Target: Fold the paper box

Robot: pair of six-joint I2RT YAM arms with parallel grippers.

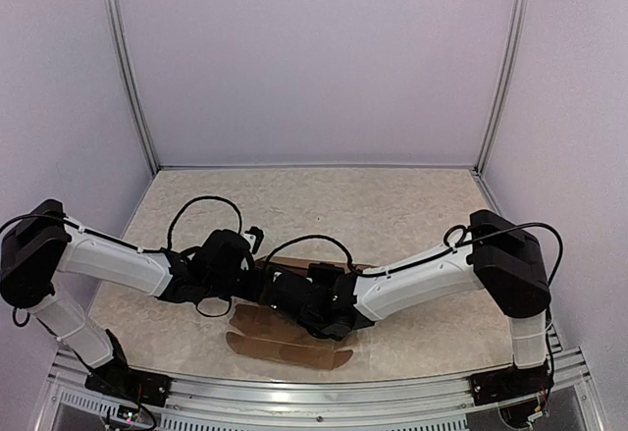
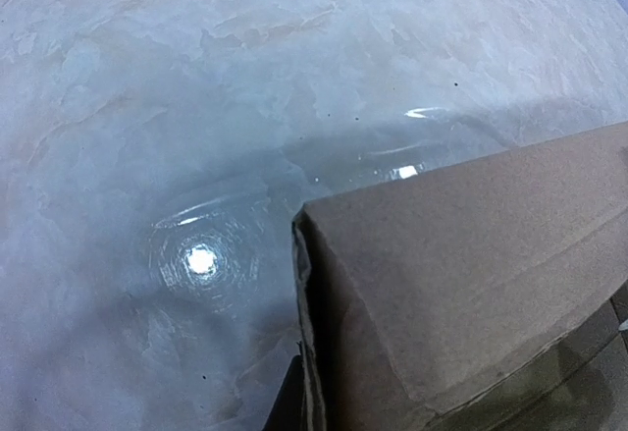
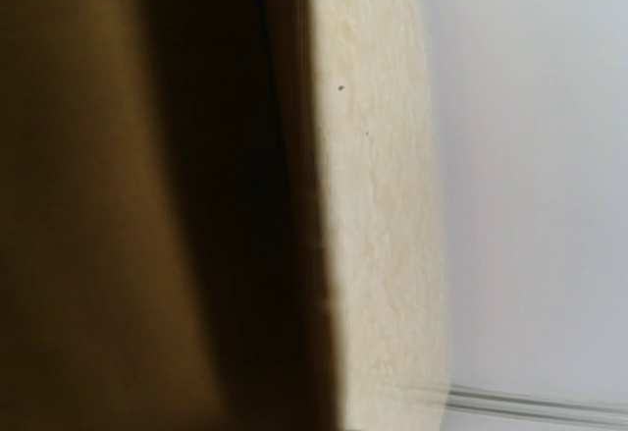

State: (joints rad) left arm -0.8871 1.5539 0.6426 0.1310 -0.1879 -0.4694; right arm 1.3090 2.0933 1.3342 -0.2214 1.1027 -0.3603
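The paper box [image 1: 287, 344] is plain brown cardboard near the table's front edge, and its rounded flaps lie flat towards me. Both arms meet over its middle and hide most of it. My left gripper [image 1: 267, 289] comes in from the left. In the left wrist view a raised wall of the paper box [image 2: 461, 274] fills the lower right. Its upright edge runs down between the jaws, with one dark finger [image 2: 284, 404] against it, so the gripper is shut on that wall. My right gripper [image 1: 322, 315] reaches in from the right. Blurred cardboard [image 3: 108, 235] fills the left half of the right wrist view and hides its fingers.
The mottled beige table [image 1: 392, 205] runs back to pale walls with metal corner posts [image 1: 132, 87]. An aluminium rail [image 1: 324, 402] lines the front edge between the arm bases. Black cables [image 1: 196, 210] loop above the left wrist.
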